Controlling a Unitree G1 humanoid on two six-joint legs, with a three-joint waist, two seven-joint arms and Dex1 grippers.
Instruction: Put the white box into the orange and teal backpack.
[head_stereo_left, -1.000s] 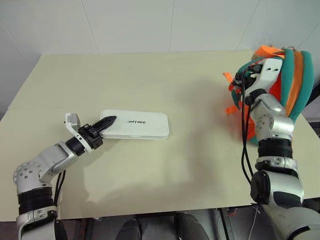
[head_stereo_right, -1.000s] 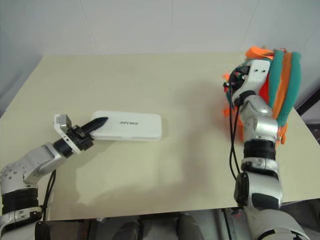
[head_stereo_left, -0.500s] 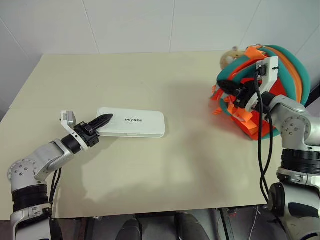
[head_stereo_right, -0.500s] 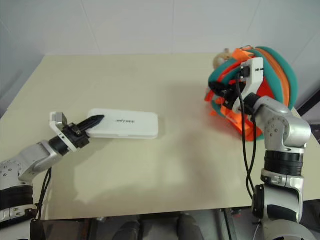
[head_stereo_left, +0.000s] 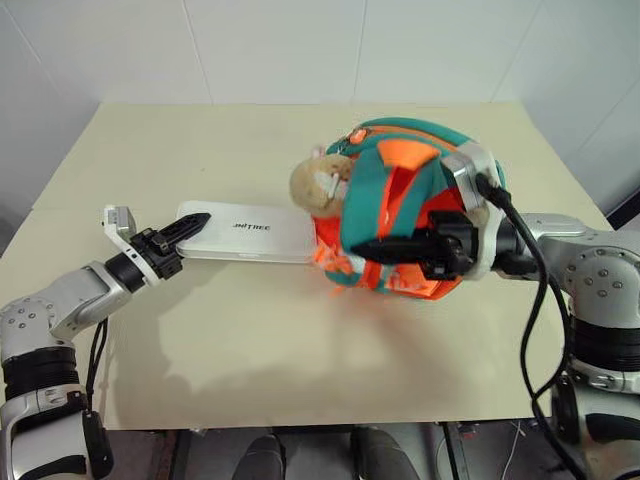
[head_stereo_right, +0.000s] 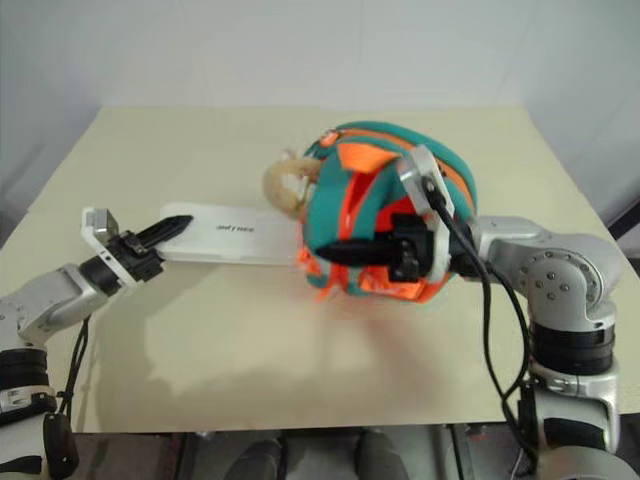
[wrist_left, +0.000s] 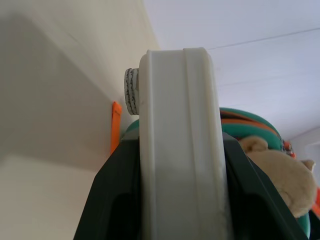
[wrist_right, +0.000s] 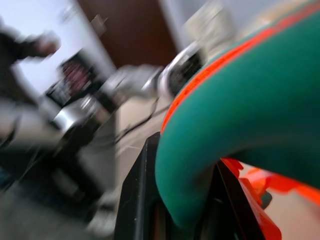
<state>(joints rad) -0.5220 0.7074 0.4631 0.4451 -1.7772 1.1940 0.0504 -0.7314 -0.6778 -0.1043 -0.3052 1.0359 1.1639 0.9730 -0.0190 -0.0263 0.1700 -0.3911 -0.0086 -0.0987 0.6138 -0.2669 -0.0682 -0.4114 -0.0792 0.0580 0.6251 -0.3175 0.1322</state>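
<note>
Left gripper (head_stereo_left: 190, 224): fingers clamp the white box (head_stereo_left: 250, 232) by its end, above the table (head_stereo_left: 300, 350).
Right gripper (head_stereo_left: 375, 250): fingers closed on the orange and teal backpack (head_stereo_left: 410, 215), apparently by a teal strap, beside the box.

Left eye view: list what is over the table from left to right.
Left claw → white box → plush hamster → backpack

Box (head_stereo_left: 243, 232) above table (head_stereo_left: 300, 350), left of backpack (head_stereo_left: 400, 215); backpack overlaps box's right end.
</note>
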